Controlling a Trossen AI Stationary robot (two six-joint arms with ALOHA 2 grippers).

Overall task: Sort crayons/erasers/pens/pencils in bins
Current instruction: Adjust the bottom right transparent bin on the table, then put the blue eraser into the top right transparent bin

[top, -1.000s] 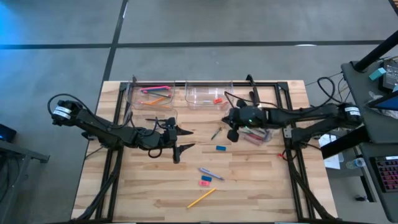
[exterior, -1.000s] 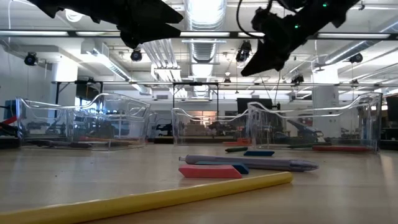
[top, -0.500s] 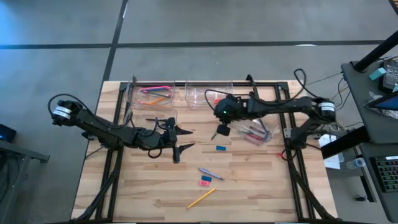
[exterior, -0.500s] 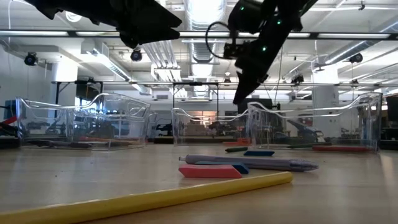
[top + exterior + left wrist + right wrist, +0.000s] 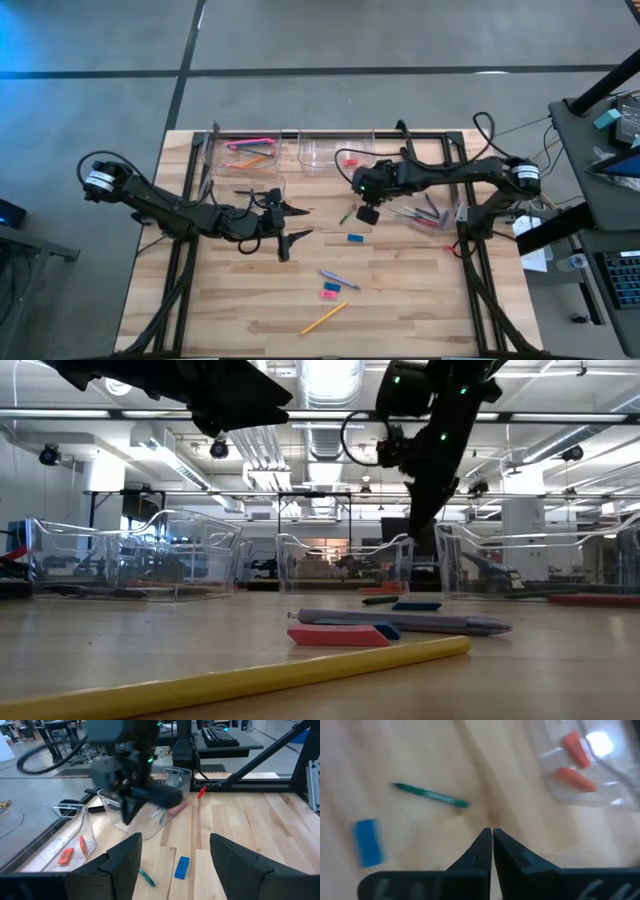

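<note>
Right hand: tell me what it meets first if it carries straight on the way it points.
Probably bare table, just short of the green stick. The shut right hand aims nearly at it; depth is unclear.

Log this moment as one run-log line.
right gripper: shut, empty, above green pen | left gripper: open, waiting

Wooden table [image 5: 240, 300] – bins [image 5: 335, 153], pencils [image 5: 324, 318]

Closed right pincer [image 5: 492, 838] (empty), teal pencil [image 5: 430, 795], blue eraser [image 5: 367, 843]
</note>
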